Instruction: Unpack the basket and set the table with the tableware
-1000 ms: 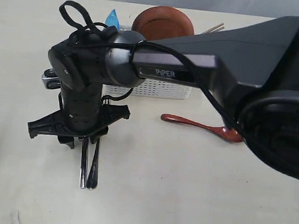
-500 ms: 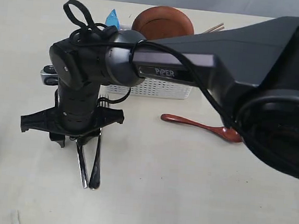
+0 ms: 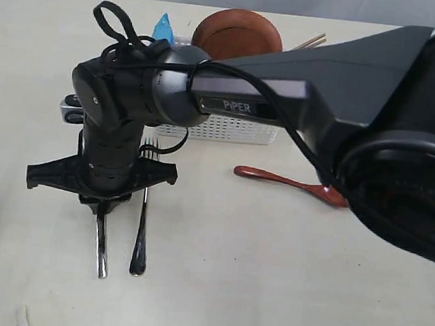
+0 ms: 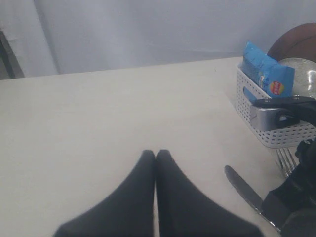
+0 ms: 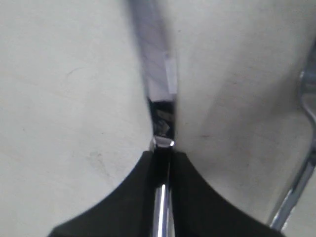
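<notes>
My right gripper point(image 3: 103, 208) reaches across to the left side of the table point(image 3: 229, 286) and is shut on the steel knife point(image 3: 102, 246). The right wrist view shows the blade point(image 5: 157, 74) running out from between the shut fingers point(image 5: 162, 148). The knife lies along the table, parallel to the steel fork point(image 3: 142, 225) and a short gap to its left. The dark red spoon point(image 3: 292, 183) lies in front of the white basket point(image 3: 232, 129). In the basket are the brown plate point(image 3: 237, 29) and the chopsticks point(image 3: 310, 41). My left gripper point(image 4: 156, 154) is shut and empty over bare table.
A blue chip bag point(image 3: 164, 27) stands in the basket's left end, also in the left wrist view point(image 4: 266, 74). The right arm point(image 3: 346, 90) spans the scene from the right and hides much of the basket. The left wrist view also shows the knife tip point(image 4: 242, 186).
The right gripper has swung the knife leftward, away from the fork. The knife touched the fork's handle before; now it lies parallel with a gap. The fork turned slightly and the spoon stayed put.
</notes>
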Action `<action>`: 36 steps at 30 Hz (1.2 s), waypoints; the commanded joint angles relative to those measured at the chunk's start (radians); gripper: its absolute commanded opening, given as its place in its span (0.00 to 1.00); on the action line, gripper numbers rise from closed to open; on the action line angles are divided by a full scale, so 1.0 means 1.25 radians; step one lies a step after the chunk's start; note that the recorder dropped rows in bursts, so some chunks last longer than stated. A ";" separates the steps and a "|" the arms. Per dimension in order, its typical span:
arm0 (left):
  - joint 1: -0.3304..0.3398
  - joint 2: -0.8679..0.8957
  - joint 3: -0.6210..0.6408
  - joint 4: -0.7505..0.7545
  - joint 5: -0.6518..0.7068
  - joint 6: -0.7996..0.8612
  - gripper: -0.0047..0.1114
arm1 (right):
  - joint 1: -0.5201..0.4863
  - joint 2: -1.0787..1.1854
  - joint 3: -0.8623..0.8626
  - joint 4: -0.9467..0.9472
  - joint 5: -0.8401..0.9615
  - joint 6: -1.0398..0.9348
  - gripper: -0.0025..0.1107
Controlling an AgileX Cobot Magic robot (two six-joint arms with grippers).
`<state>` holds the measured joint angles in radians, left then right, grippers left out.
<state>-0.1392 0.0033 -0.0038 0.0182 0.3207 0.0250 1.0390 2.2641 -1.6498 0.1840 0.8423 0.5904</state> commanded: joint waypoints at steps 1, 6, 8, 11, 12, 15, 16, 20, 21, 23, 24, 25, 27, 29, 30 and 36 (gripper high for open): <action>0.001 -0.003 0.003 -0.004 0.000 0.004 0.04 | -0.001 0.037 0.009 0.006 0.006 -0.025 0.02; 0.001 -0.003 0.003 -0.004 0.000 0.004 0.04 | -0.007 0.034 0.009 0.007 0.001 0.018 0.02; 0.001 -0.003 0.003 -0.004 0.000 0.004 0.04 | -0.019 0.030 0.009 0.007 0.011 0.044 0.02; 0.001 -0.003 0.003 -0.004 0.000 0.004 0.04 | -0.027 0.019 0.009 0.007 0.013 0.082 0.02; 0.001 -0.003 0.003 -0.004 0.000 0.004 0.04 | -0.029 0.015 0.009 0.007 0.013 0.094 0.02; 0.001 -0.003 0.003 -0.004 0.000 0.004 0.04 | -0.029 0.005 0.009 -0.015 0.019 0.149 0.02; 0.001 -0.003 0.003 -0.004 0.000 0.004 0.04 | -0.029 0.005 0.009 -0.020 0.027 0.165 0.02; 0.001 -0.003 0.003 -0.004 0.000 0.004 0.04 | -0.029 0.005 0.009 -0.025 0.059 0.169 0.02; 0.001 -0.003 0.003 -0.004 0.000 0.004 0.04 | -0.029 0.005 0.009 -0.026 0.065 0.169 0.02; 0.001 -0.003 0.003 -0.004 0.000 0.004 0.04 | -0.029 0.001 0.009 -0.026 0.066 0.167 0.02; 0.001 -0.003 0.003 -0.004 0.000 0.004 0.04 | -0.029 -0.002 0.009 -0.026 0.057 0.165 0.02; 0.001 -0.003 0.003 -0.004 0.000 0.004 0.04 | -0.029 -0.006 0.009 -0.026 0.043 0.154 0.02; 0.001 -0.003 0.003 -0.004 0.000 0.004 0.04 | -0.029 -0.023 0.009 -0.022 0.022 0.122 0.02; 0.001 -0.003 0.003 -0.004 0.000 0.004 0.04 | -0.029 -0.040 0.009 -0.023 0.016 0.115 0.02; 0.001 -0.003 0.003 -0.004 0.000 0.004 0.04 | -0.029 -0.046 0.009 -0.023 0.014 0.112 0.02; 0.001 -0.003 0.003 0.002 0.000 0.004 0.04 | -0.006 -0.068 0.009 -0.011 -0.030 0.045 0.17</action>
<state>-0.1392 0.0033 -0.0038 0.0182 0.3223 0.0250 1.0150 2.1930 -1.6393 0.1658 0.8303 0.6884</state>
